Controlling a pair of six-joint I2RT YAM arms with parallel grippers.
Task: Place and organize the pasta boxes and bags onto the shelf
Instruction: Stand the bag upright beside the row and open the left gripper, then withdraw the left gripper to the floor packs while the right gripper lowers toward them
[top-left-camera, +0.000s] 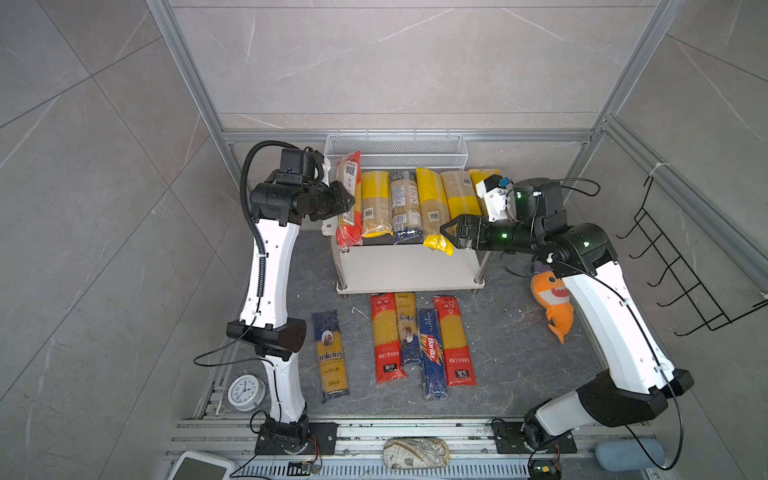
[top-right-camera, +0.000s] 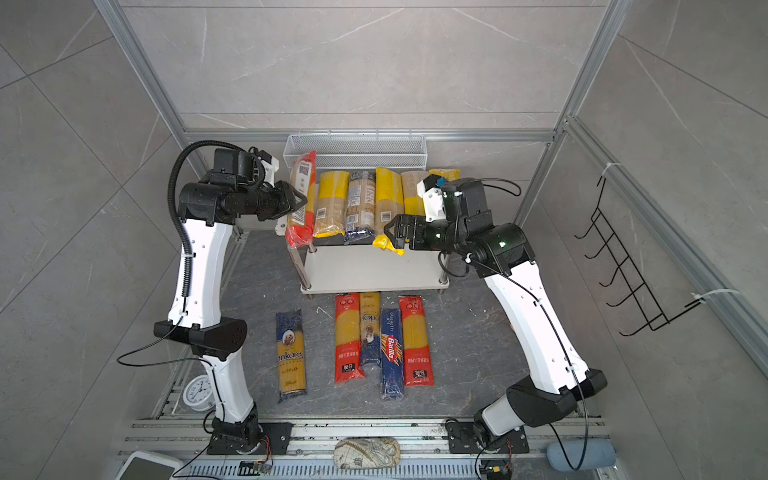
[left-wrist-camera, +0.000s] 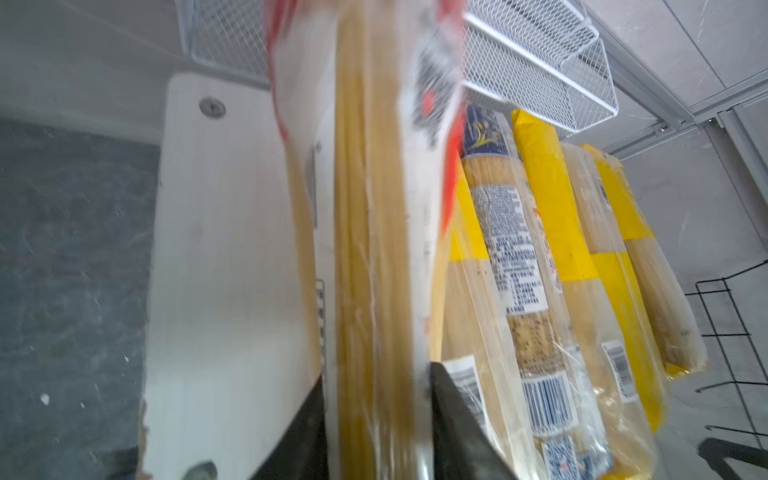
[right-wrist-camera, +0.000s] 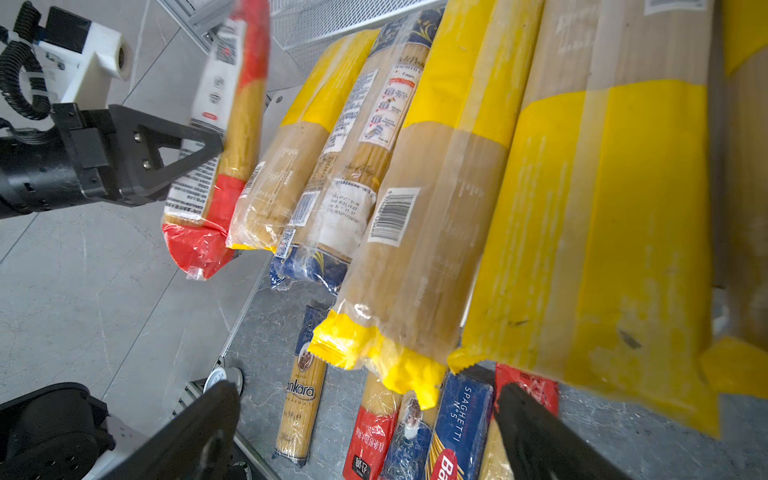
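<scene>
- The dark worktop (top-left-camera: 519, 353) is being taken up at its 12 o'clock side by the shelf (top-left-camera: 407, 270), whose lower board is being shown bare.
- The shelf's upper board is being covered by a row of bags (top-left-camera: 432, 199), laid side by side with their lengths running from 12 to 6 o'clock.
- Four packs (top-left-camera: 430, 349) are being borne flat by the worktop at 6 o'clock of the shelf, pressed close together. An Ankara pack (top-left-camera: 330, 353) is being borne apart at their 9 o'clock.
- The red-ended bag (top-left-camera: 350, 174) is being carried at the 9 o'clock end of the row, turned on its edge and tilted, its 12 o'clock end raised.
- The left tool (top-left-camera: 348, 203) is being set around that bag, with a finger (left-wrist-camera: 299, 436) on each side at a narrow gap. Whether the bag is being squeezed cannot be told.
- The right tool (top-left-camera: 449, 232) is being held wide with nothing between its fingers, towards the 3 o'clock end of the row, just beside a bag's yellow end (top-left-camera: 438, 243).
</scene>
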